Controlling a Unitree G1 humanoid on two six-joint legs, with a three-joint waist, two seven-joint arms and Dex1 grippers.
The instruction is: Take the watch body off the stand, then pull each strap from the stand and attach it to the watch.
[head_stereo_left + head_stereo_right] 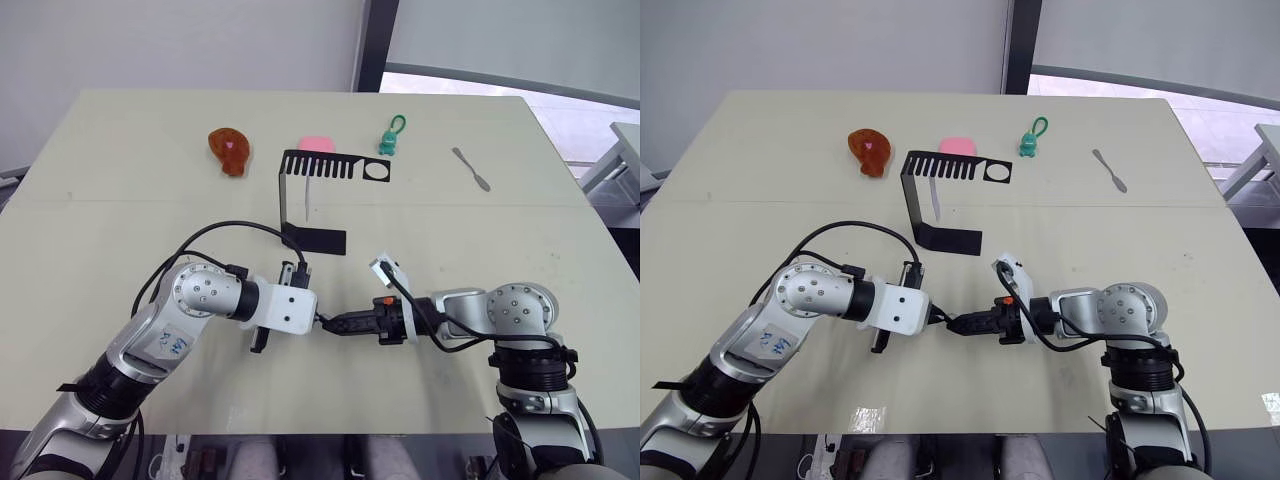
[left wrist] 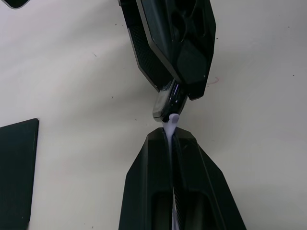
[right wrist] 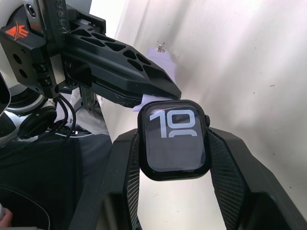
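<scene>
My right gripper (image 3: 173,143) is shut on the watch body (image 3: 175,139), a small black case whose screen shows pale digits. My left gripper (image 2: 171,136) is shut on a lavender strap (image 2: 171,125). The strap's tip touches the end of the watch body (image 2: 167,104), which is seen edge-on. The two grippers meet tip to tip low over the table, in front of the stand (image 1: 292,195). The stand is black, with a comb top and a flat base. A second pale strap (image 1: 305,205) hangs from its comb.
Behind the stand lie an orange-brown object (image 1: 230,150), a pink object (image 1: 316,145) and a green keychain figure (image 1: 390,140). A grey metal tool (image 1: 470,168) lies at the back right. Black cables loop over the beige table (image 1: 120,200) near both wrists.
</scene>
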